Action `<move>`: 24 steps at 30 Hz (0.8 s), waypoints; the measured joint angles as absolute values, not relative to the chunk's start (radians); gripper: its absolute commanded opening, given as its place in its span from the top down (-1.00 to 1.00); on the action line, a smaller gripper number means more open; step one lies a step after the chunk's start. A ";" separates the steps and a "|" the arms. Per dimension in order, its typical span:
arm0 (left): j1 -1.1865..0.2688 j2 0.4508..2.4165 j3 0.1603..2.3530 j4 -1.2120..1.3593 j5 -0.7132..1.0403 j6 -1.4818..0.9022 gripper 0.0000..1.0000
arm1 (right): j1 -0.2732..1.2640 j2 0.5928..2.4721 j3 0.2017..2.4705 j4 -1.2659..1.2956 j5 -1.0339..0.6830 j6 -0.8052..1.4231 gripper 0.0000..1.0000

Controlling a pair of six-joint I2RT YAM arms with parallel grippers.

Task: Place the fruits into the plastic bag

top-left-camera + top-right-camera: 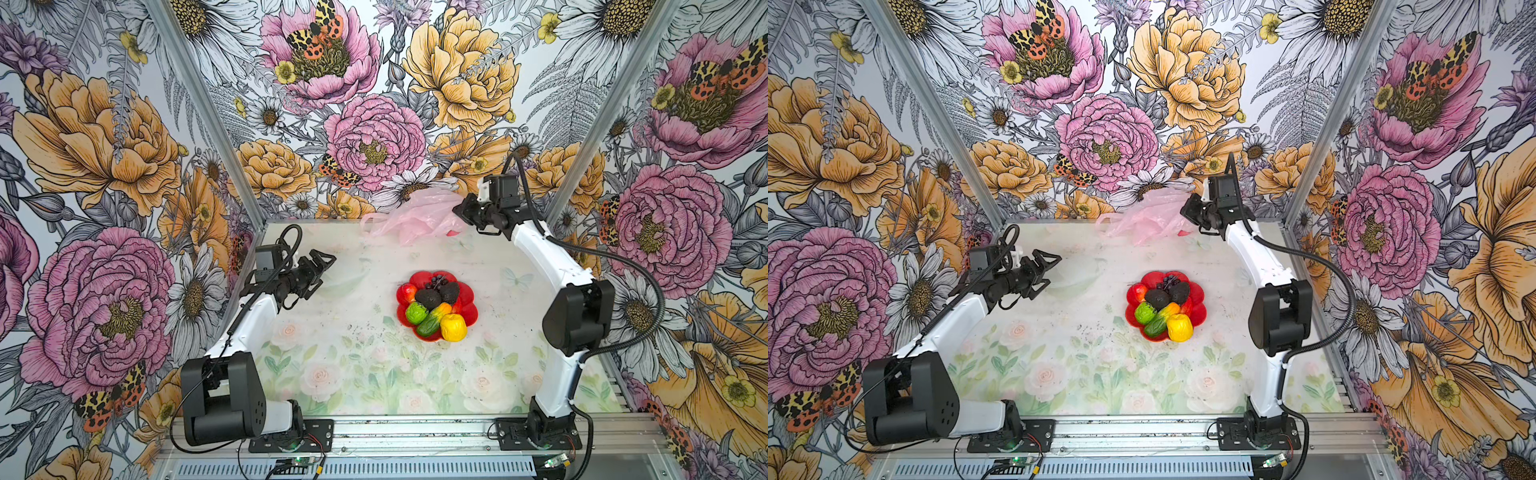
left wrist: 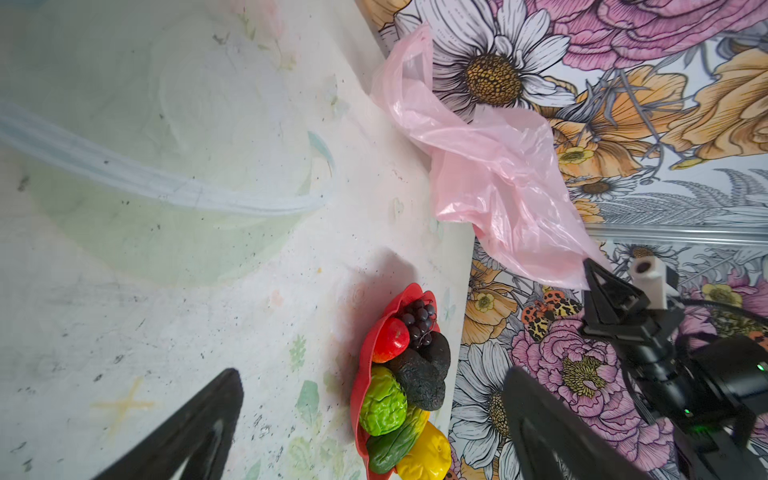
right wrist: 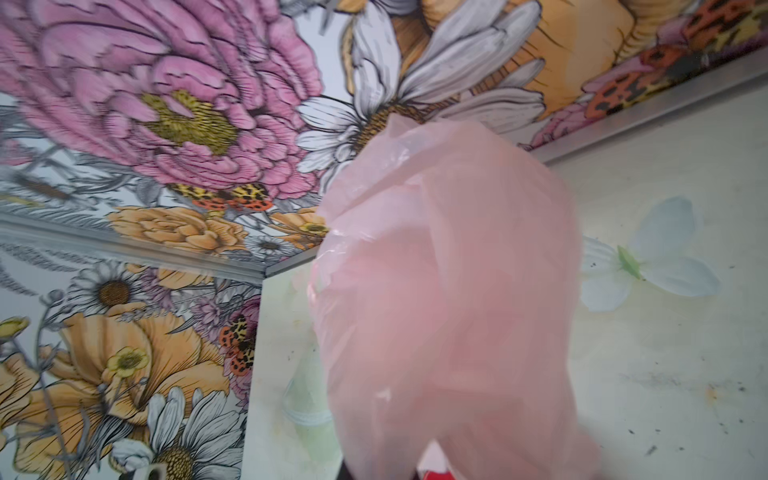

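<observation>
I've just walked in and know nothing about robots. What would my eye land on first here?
Probably the loud flower wallpaper covering the walls, then the red flower-shaped plate mid-table, heaped with bright toy fruits. At the back edge, the right gripper pinches a crinkly pink plastic bag, while the left gripper hangs open on the left.

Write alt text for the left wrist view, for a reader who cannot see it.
A crumpled pink plastic bag sits at the far edge of the table against floral wallpaper, one end pinched in the shut jaws of the right gripper. Nearer, a red plate holds the toy fruits; the open jaws of the left gripper frame the foreground.
</observation>
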State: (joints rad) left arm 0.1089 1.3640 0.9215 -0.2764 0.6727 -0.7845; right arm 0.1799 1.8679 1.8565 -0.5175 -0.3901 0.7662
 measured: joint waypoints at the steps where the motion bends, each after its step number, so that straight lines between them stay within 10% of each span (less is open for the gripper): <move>1: 0.109 1.364 0.921 -0.258 0.684 -0.791 -0.98 | 0.180 1.831 1.851 -0.514 -0.403 0.766 1.00; 24: -0.020 1.590 1.084 0.008 0.772 -1.000 -0.97 | 0.230 1.506 1.700 -0.504 -0.648 0.731 1.00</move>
State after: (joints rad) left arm -0.0200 1.5898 1.0843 0.0082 0.7723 -0.9997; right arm 0.2298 1.5063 1.6997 -0.5041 -0.6476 0.7315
